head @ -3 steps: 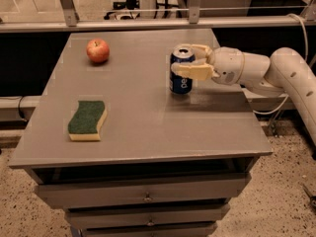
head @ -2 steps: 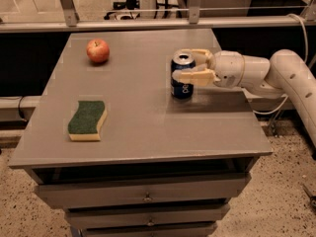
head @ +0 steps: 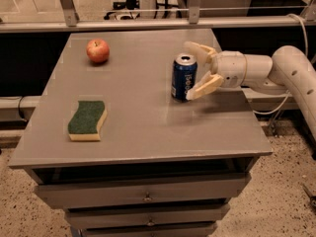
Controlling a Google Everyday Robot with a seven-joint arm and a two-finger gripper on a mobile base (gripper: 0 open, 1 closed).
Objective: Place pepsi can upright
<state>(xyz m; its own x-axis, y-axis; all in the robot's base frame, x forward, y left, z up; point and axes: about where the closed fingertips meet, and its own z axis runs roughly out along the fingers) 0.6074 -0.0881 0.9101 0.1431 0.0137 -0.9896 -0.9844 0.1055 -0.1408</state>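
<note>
The pepsi can (head: 180, 79), dark blue with a silver top, stands upright on the grey table (head: 138, 117), right of its middle. My gripper (head: 192, 71) reaches in from the right at can height. Its fingers are spread open. One finger (head: 201, 49) is behind the can and the other (head: 205, 86) is in front of it. Neither presses on the can. The white arm (head: 276, 70) runs off to the right edge.
A red apple (head: 98, 50) sits at the table's back left. A green and yellow sponge (head: 87, 119) lies at the front left. A metal rail (head: 148, 22) runs behind the table. Drawers (head: 143, 196) are below the top.
The fingers were shut on the can; now they have spread apart and let it go. The can stays upright in the same spot.
</note>
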